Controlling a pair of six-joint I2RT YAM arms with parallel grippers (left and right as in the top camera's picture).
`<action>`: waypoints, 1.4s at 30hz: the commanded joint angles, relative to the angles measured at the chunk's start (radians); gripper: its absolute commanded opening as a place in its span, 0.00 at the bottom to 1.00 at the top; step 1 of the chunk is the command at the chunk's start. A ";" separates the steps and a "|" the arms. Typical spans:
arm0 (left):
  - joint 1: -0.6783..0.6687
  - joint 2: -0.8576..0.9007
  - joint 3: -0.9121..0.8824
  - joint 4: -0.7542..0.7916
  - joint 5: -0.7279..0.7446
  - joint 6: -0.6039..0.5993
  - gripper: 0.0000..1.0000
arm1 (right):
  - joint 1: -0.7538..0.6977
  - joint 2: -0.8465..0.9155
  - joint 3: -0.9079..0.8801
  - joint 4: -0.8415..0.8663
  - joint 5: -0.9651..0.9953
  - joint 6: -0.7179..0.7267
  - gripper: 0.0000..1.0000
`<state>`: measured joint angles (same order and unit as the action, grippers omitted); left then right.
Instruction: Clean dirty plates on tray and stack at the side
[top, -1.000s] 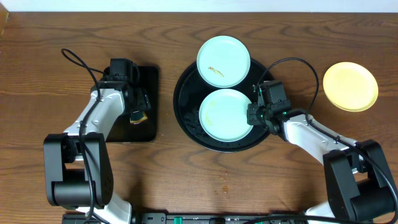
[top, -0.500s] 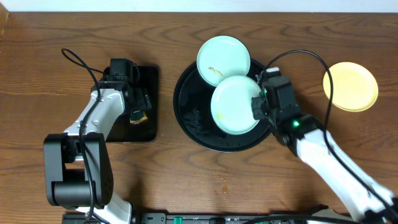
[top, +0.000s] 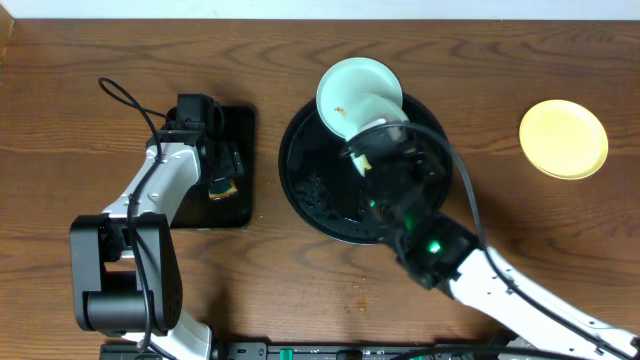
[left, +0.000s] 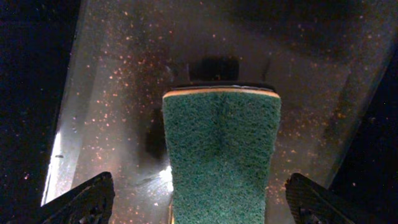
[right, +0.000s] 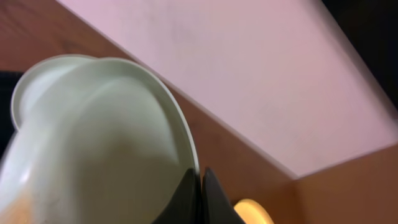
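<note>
**A:** While the right gripper (right: 200, 186) hangs above the desk (top: 480, 60), what does it hold?

**B:** Its two fingers are pinched closed on the rim of the lifted plate (right: 99, 143). That plate is pale mint and tilted. It is held up over the round tray (top: 305, 190), which lies directly below the gripper.

**A:** Other plates, relative to that gripper?

**B:** The second plate (top: 355, 78), also mint, sits just beyond the gripper at the far edge of the round tray. It has a thin brown smear near its close side. Seen from overhead, the lifted plate covers part of it. The yellow plate (top: 563, 138) lies flat on bare desk well off to the gripper's right, apart from the tray. The right wrist view shows only a sliver of it, low in the picture.

**A:** Left gripper (left: 202, 205)?

**B:** It is spread wide, with one finger (left: 81, 202) on each side of the sponge (left: 221, 155) and a gap between each finger and the sponge. It grips nothing.

**A:** How does the sponge lie?

**B:** It sits between the open fingers with its green scouring face up. It rests on the small black tray (left: 118, 93), whose surface shows fine orange specks.

**A:** Is that small tray near the round one?

**B:** They lie side by side on the desk with a strip of wood between them. The round tray is on the left gripper's right.
</note>
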<state>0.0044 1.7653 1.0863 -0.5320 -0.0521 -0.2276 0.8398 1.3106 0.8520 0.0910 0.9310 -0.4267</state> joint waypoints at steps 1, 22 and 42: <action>-0.001 0.010 -0.006 -0.002 -0.012 0.010 0.89 | 0.065 0.035 0.013 0.077 0.156 -0.254 0.01; -0.001 0.010 -0.006 -0.002 -0.012 0.010 0.89 | -0.111 0.096 0.013 -0.322 -0.381 0.594 0.01; -0.001 0.010 -0.006 -0.002 -0.012 0.010 0.89 | -0.542 0.356 0.011 -0.346 -1.109 0.753 0.07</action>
<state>0.0044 1.7653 1.0863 -0.5312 -0.0525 -0.2276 0.3023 1.6161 0.8558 -0.2653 -0.1036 0.2424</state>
